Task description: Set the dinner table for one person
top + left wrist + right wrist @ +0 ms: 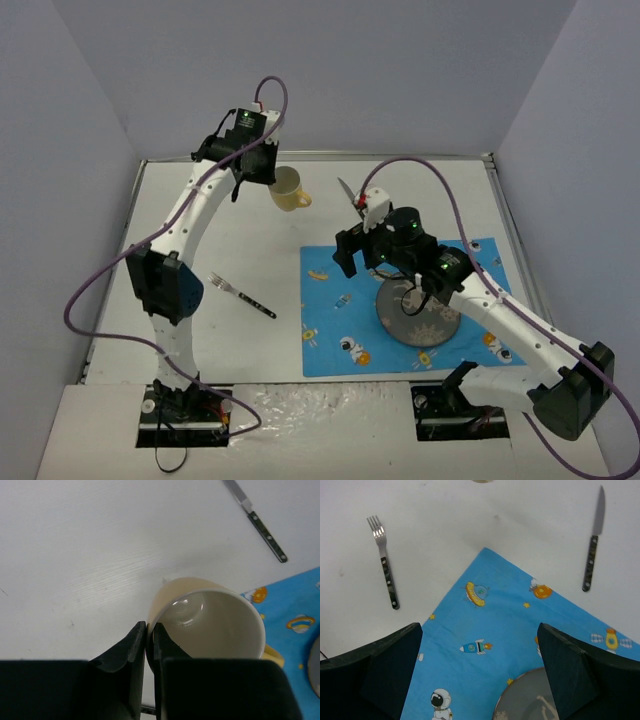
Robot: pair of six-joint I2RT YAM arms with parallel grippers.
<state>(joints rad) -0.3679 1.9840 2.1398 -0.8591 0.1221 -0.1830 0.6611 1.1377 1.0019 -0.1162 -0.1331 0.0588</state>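
One dinner table is seen, white and grey-rimmed, and on it are counted one blue cartoon-print placemat, one grey plate, one fork, one knife and one cream mug. Two arms are counted, one gripper on each.

The plate is set on the placemat, towards its right half. The fork is laid on bare tabletop to the left of the placemat, apart from it. The knife is laid beyond the placemat's far edge, partly hidden by the right arm in the top view.

The left gripper is closed on the mug – its wall is pinched at the rim, one finger inside and one outside. The mug is held tilted near the table's far edge; its base is clear of the surface. The table lies directly beneath this gripper, bare white around the mug.

The right gripper is spread wide with nothing between its fingers – the table lies below it, covered there by the placemat's far left corner.
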